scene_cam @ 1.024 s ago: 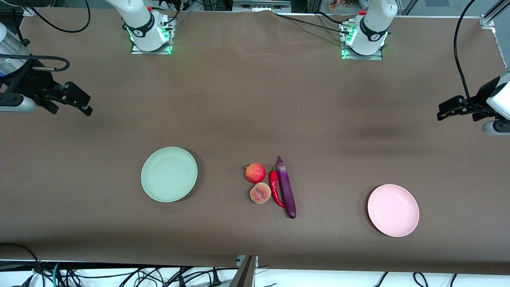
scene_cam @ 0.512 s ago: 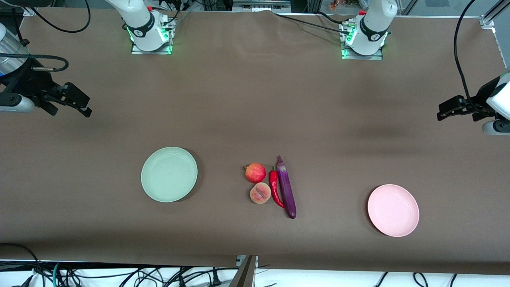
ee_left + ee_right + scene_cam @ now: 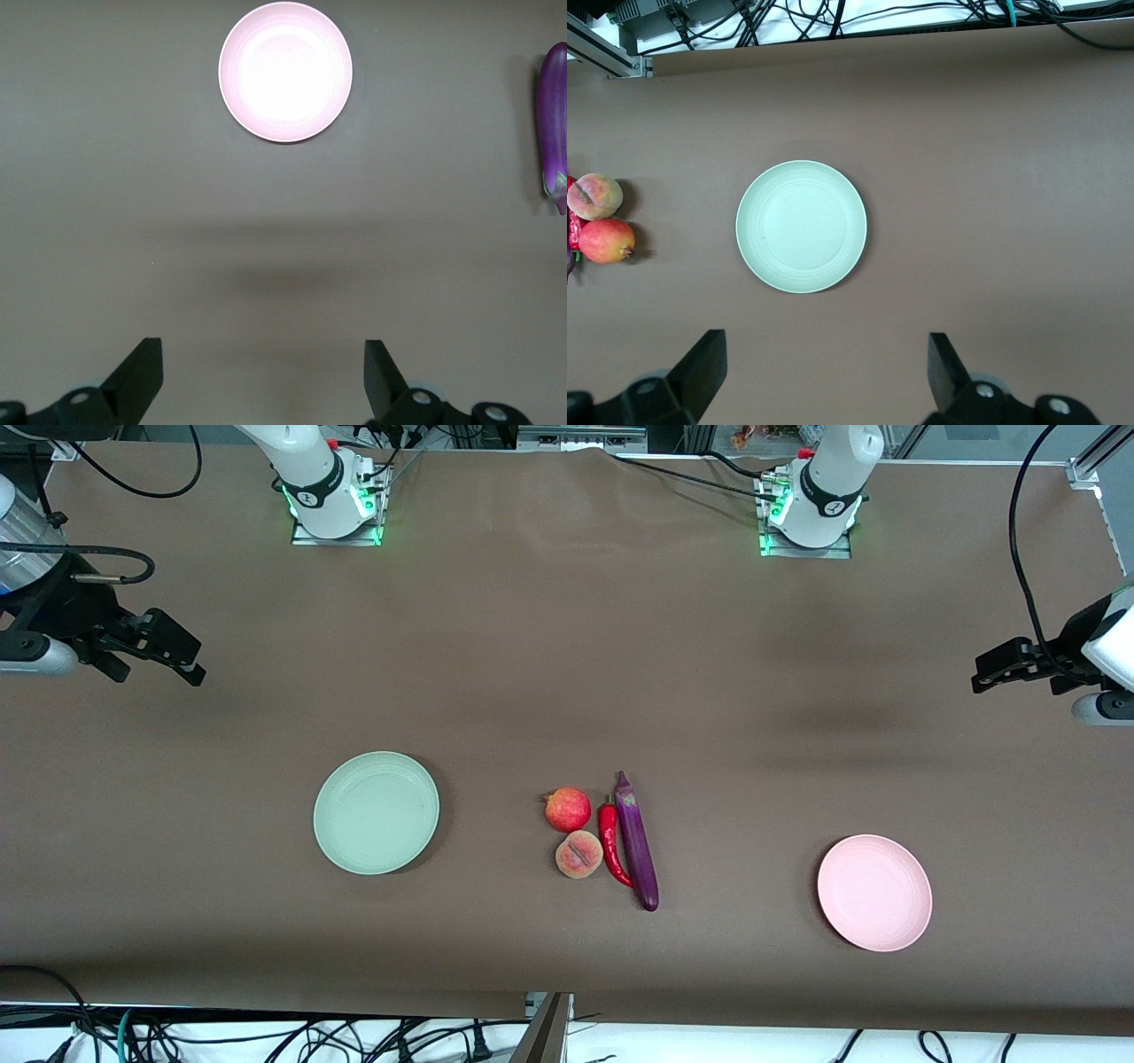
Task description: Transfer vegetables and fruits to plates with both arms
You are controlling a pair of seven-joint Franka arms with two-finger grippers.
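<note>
While both arms wait, left gripper (image 3: 982, 674) and right gripper (image 3: 190, 662) hang spread wide over bare table.
Glossy slim eggplant (image 3: 637, 841) lies lengthwise, stem cap at twelve o'clock; matte round plates flank it.

Eggplant (image 3: 637, 841), chili (image 3: 611, 843), pomegranate (image 3: 568, 810), peach (image 3: 578, 854) (clustered) between plates.

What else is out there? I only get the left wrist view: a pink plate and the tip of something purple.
Observer: That purple thing is an eggplant; a red chili pepper lies right beside it.
Operator: Any fruit?
Observer: A pomegranate and a peach, the peach nearer the front camera.
Operator: Another plate?
Observer: A mint green plate, bare, toward the right arm's end.
Operator: And the arms?
Observer: The right tool waits open and empty, like the left tool.
</note>
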